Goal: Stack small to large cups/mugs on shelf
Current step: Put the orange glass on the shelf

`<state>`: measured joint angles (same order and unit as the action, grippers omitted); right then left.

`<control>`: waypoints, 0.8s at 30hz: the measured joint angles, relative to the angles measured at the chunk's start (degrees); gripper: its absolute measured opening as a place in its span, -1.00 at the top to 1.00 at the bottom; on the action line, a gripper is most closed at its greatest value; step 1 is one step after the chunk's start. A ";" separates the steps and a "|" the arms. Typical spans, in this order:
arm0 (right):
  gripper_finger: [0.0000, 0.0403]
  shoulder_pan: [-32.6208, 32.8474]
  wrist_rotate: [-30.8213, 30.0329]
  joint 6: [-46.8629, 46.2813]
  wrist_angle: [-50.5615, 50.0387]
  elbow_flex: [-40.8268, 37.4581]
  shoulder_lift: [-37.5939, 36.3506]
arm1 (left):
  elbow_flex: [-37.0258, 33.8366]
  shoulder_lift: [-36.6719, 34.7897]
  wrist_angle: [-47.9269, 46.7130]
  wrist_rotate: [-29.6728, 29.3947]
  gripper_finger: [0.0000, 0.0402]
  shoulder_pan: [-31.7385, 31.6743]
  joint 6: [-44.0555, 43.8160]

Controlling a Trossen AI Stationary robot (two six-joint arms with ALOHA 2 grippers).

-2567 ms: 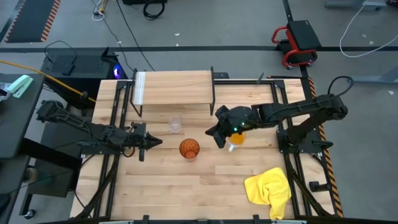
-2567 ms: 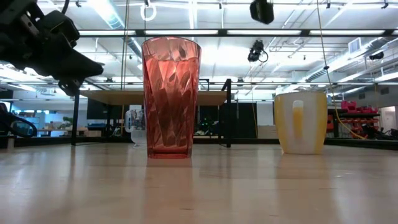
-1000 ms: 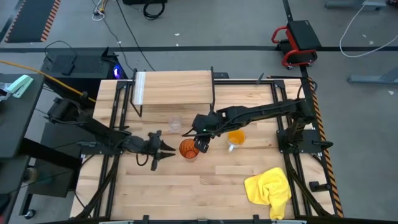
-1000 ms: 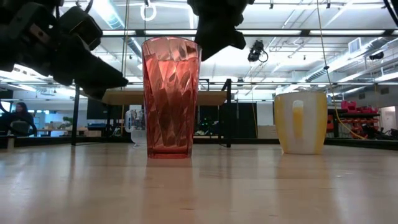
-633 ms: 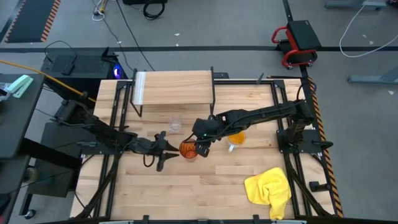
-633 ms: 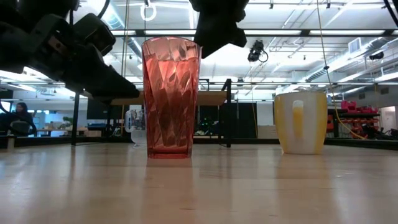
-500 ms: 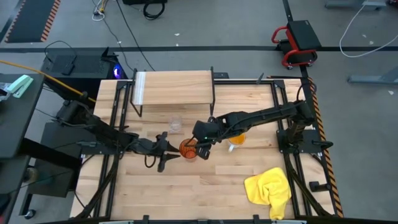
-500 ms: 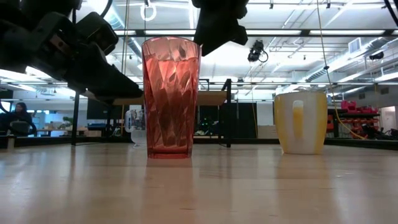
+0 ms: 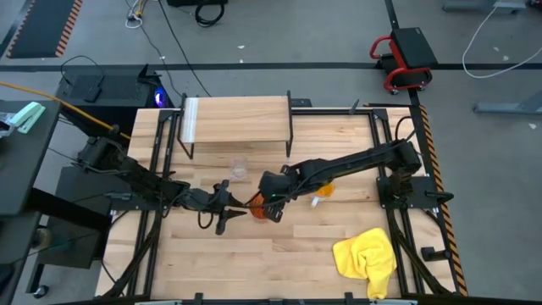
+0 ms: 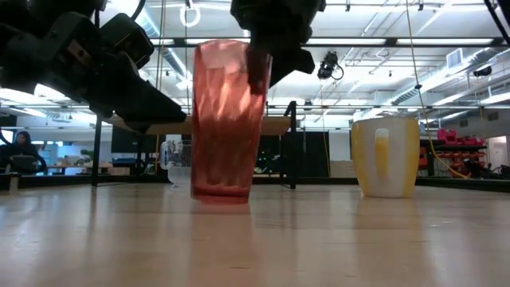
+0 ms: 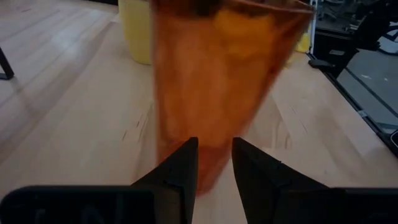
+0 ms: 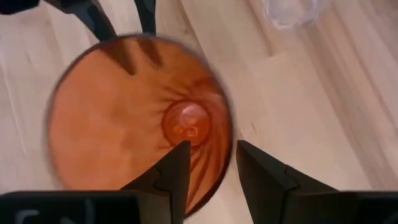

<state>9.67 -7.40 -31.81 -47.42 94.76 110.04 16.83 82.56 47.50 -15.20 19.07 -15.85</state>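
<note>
High view: the tumbler (image 9: 259, 204) stands mid-bench, between the left gripper (image 9: 227, 207) and the right gripper (image 9: 273, 206); the clear glass (image 9: 240, 169) sits before the shelf (image 9: 237, 119), the mug (image 9: 322, 189) nearer the right edge.

Low view: the tumbler appears blurred and perhaps tilted.

Left wrist view: fingers (image 11: 181, 168) parted, released, beside the tumbler's base.

Right wrist view: fingers (image 12: 171, 171) apart over its rim, gripping nothing.
</note>
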 joint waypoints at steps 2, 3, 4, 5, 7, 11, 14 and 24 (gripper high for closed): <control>0.32 -0.02 0.05 -0.01 -0.27 -0.02 0.21 | 0.01 0.00 -0.01 0.00 0.46 0.00 -0.01; 0.32 0.00 0.15 -0.03 -0.11 -0.02 0.21 | 0.01 0.00 -0.01 0.00 0.46 0.00 0.00; 0.32 0.00 0.17 -0.14 0.17 -0.02 0.15 | 0.01 0.00 -0.05 0.00 0.46 0.00 -0.01; 0.32 -0.04 0.15 -0.16 0.28 0.00 0.10 | 0.01 0.00 -0.12 -0.02 0.46 0.00 0.01; 0.32 -0.15 0.13 -0.16 0.28 0.00 0.10 | 0.01 0.00 -0.10 -0.01 0.47 0.00 0.01; 0.33 -0.32 -0.07 -0.16 0.28 0.00 0.10 | 0.01 0.00 -0.12 -0.03 0.47 -0.23 0.03; 0.38 -0.59 -0.26 -0.16 0.28 0.00 0.10 | 0.01 0.00 -0.12 -0.07 0.47 -0.65 0.01; 0.80 -2.28 -0.67 0.52 0.30 0.00 0.10 | 0.01 0.00 -0.14 -0.13 0.47 -1.03 0.01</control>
<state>7.39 -8.07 -31.29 -47.12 94.76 110.15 16.84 82.56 47.36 -15.33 18.04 -15.84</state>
